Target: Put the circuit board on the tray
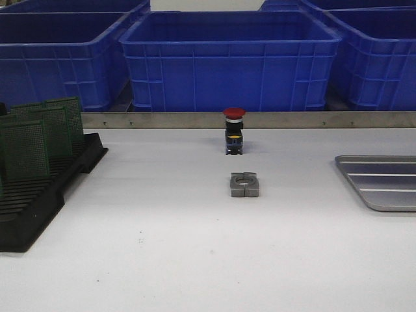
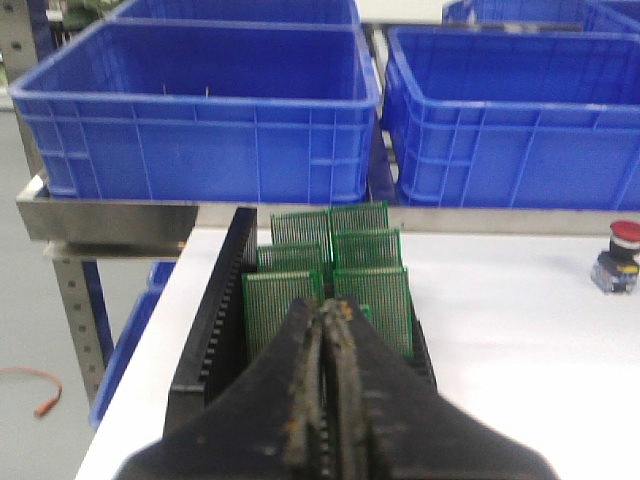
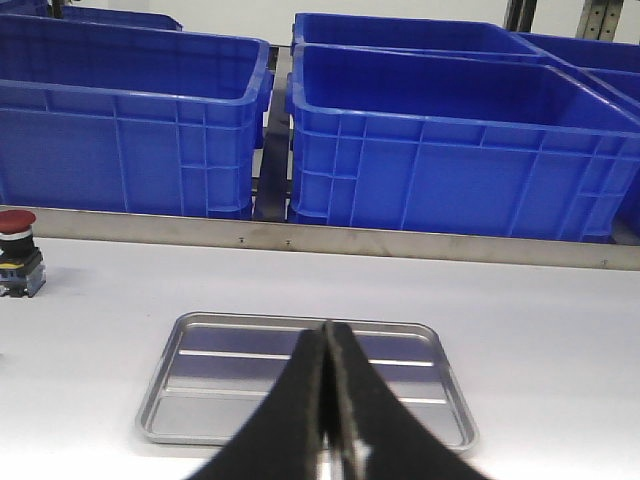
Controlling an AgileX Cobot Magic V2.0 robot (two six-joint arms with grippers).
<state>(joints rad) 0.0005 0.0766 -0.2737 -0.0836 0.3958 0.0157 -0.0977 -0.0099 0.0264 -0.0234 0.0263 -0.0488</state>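
Several green circuit boards (image 1: 39, 133) stand upright in a black slotted rack (image 1: 45, 188) at the table's left; they also show in the left wrist view (image 2: 335, 265). My left gripper (image 2: 325, 312) is shut and empty, just short of the nearest boards and above the rack (image 2: 215, 320). The silver-grey ribbed tray (image 1: 383, 182) lies at the right edge of the table, and no board lies on it. In the right wrist view the tray (image 3: 200, 385) lies below my right gripper (image 3: 327, 330), which is shut and empty. Neither gripper shows in the front view.
Blue plastic bins (image 1: 227, 62) line a metal rail (image 1: 162, 119) at the table's back. A red-capped push button (image 1: 234, 130) stands mid-table near the rail, with a small grey metal block (image 1: 244, 184) in front of it. The button also shows in both wrist views (image 2: 618, 257) (image 3: 18, 253).
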